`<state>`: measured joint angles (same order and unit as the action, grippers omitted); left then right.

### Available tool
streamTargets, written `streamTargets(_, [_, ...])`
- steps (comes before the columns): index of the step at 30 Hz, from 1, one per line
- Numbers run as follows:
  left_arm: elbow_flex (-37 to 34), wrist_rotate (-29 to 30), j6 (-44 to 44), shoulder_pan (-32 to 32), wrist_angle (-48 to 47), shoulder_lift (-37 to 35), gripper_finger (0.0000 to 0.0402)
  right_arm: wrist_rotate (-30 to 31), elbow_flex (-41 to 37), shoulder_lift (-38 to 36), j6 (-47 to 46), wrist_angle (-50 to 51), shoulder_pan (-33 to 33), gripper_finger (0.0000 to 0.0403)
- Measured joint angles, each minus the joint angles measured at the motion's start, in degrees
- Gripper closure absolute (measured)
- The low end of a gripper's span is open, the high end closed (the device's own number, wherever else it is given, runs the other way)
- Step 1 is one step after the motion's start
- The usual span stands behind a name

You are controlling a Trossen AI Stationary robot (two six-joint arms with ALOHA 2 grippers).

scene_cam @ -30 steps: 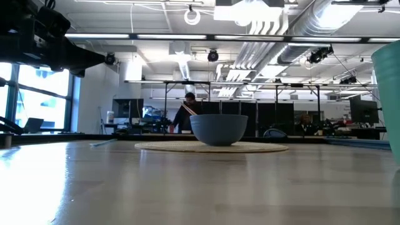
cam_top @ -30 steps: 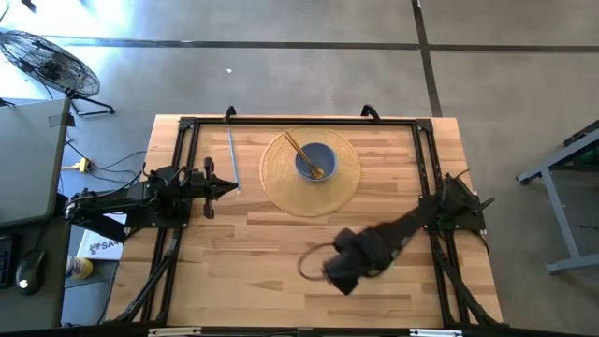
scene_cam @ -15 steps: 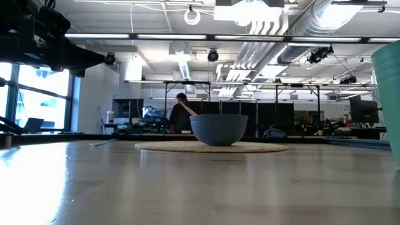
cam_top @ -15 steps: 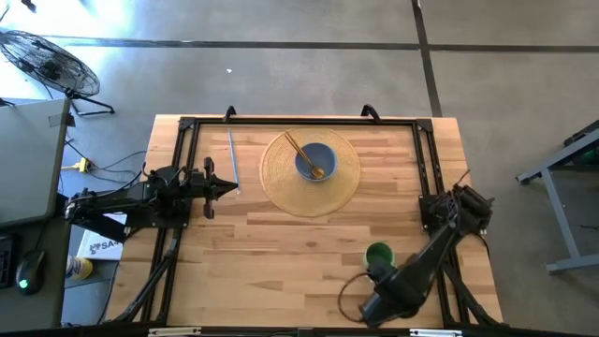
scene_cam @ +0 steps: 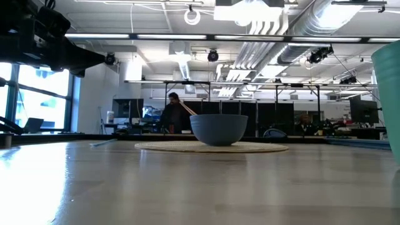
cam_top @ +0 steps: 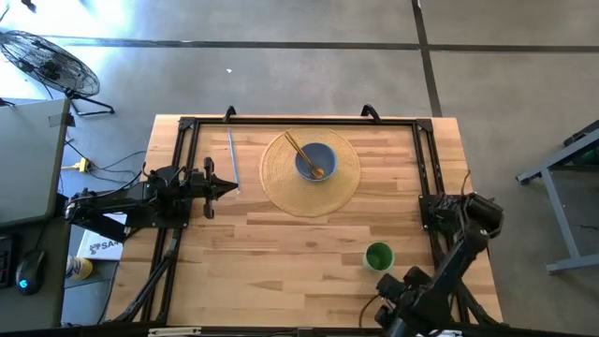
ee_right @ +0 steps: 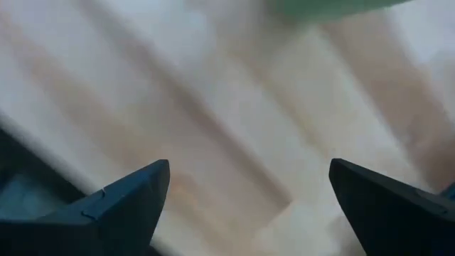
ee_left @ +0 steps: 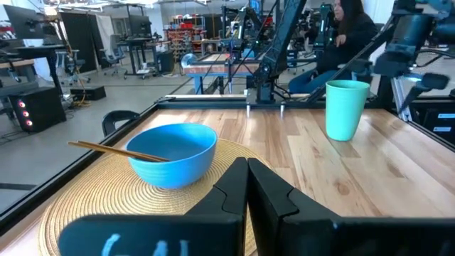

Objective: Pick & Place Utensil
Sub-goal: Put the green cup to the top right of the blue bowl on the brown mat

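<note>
Here the wooden utensils lean inside the blue bowl (cam_top: 314, 160) on the woven mat (cam_top: 348, 173). Right gripper (ee_right: 242, 203), fingers spread wide, sits partly cut off at the table's near edge beside the green cup (cam_top: 378, 256). Left gripper (ee_left: 247, 186) waits, fingers pressed together.

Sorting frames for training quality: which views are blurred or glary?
Right wrist view: smeared by motion blur; table and cup are streaks, and only the open right gripper reads. Low view: window glare on the tabletop at left, bowl sharp. High and left wrist views: clear.
</note>
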<state>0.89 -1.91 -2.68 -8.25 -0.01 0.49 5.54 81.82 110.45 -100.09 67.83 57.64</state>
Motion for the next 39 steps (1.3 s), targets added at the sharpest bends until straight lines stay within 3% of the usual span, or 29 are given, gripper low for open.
streamTargets(3, [0.0, 0.0, 0.0, 0.0, 0.0, 0.0, 0.04, 7.6, -2.7, 0.0, -4.3, 0.2, 3.2, 0.0022])
streamTargets(9, [0.0, 0.0, 0.0, 0.0, 0.0, 0.0, 0.04, 16.0, -7.4, 0.0, -4.7, -0.5, 5.6, 0.0022])
streamTargets(18, [0.0, 0.0, 0.0, 0.0, 0.0, 0.0, 0.04, 25.6, -14.1, 0.0, -0.7, -6.5, 2.5, 0.0022])
streamTargets(30, [0.0, 0.0, 0.0, 0.0, 0.0, 0.0, 0.04, 43.1, -14.6, 0.0, 11.4, -12.2, -2.2, 0.0022])
streamTargets(39, [0.0, 0.0, 0.0, 0.0, 0.0, 0.0, 0.04, 51.6, -23.9, 0.0, 20.4, -35.5, -5.4, 0.0022])
